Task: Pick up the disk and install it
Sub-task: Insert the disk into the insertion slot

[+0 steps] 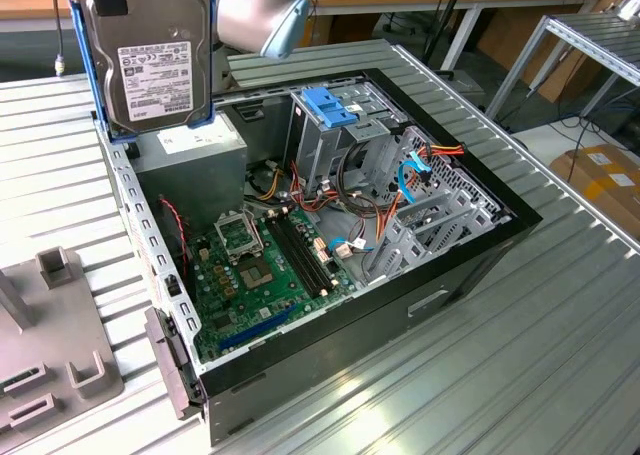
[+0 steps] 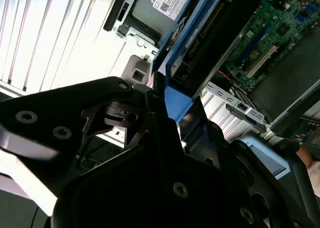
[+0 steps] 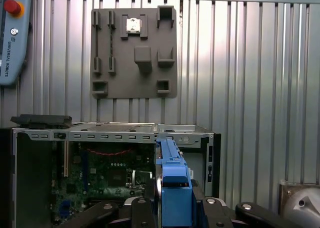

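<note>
The disk [image 1: 150,55] hangs upright above the back corner of the open computer case [image 1: 470,265], at the exterior view's left. Its white label faces the camera and light-blue rails run along its edges. My gripper [image 3: 172,208] is shut on it from above. In the first wrist view the disk shows edge-on as a blue rail [image 3: 172,180] between the black fingers [image 3: 142,208]. The drive cage with its blue bracket [image 1: 330,105] stands inside the case, to the right of the disk in the exterior view.
Below the held disk lies the grey power-supply box [image 1: 190,150]. The green motherboard [image 1: 260,265] and loose cables [image 1: 360,215] sit on the case floor. A grey fixture plate [image 1: 50,355] lies on the ribbed metal table [image 1: 520,375]. A teach pendant [image 3: 12,32] rests beyond it.
</note>
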